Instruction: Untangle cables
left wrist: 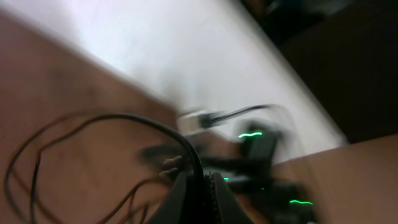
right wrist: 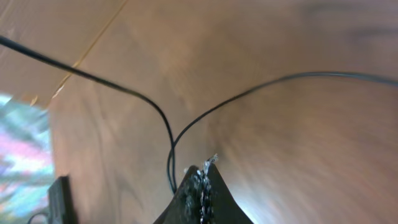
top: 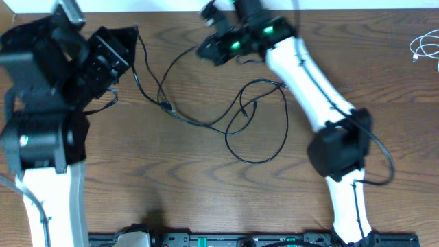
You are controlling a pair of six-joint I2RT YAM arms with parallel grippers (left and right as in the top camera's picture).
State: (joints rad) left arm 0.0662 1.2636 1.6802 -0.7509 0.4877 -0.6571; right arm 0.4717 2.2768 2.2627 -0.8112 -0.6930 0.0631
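I have the left gripper [top: 130, 40] at the far left of the table [top: 171, 185], its fingers pressed together on a strand of the black cables [top: 166, 105]. In the left wrist view, which is badly blurred, that strand rises out of the closed fingertips [left wrist: 200, 183] and arches over to the left [left wrist: 124, 116]. The right gripper [top: 206, 49] sits at the far middle, tips pointing left, and is also closed narrow. Its wrist camera shows a black strand [right wrist: 169, 130] curving down behind the closed fingers [right wrist: 202, 180], with a second strand sweeping away to the right.

From overhead, the black tangle has its long axis running left to right. It drops from the left gripper toward the near side, passes a small knot or plug, I cannot tell which, then runs right into crossed loops beside the right arm's white link. One thin strand arcs from the knot up to the right gripper. The biggest loop bulges toward the near side.

The white cable [top: 425, 46] lies coiled at the far right edge, well apart from the black ones.
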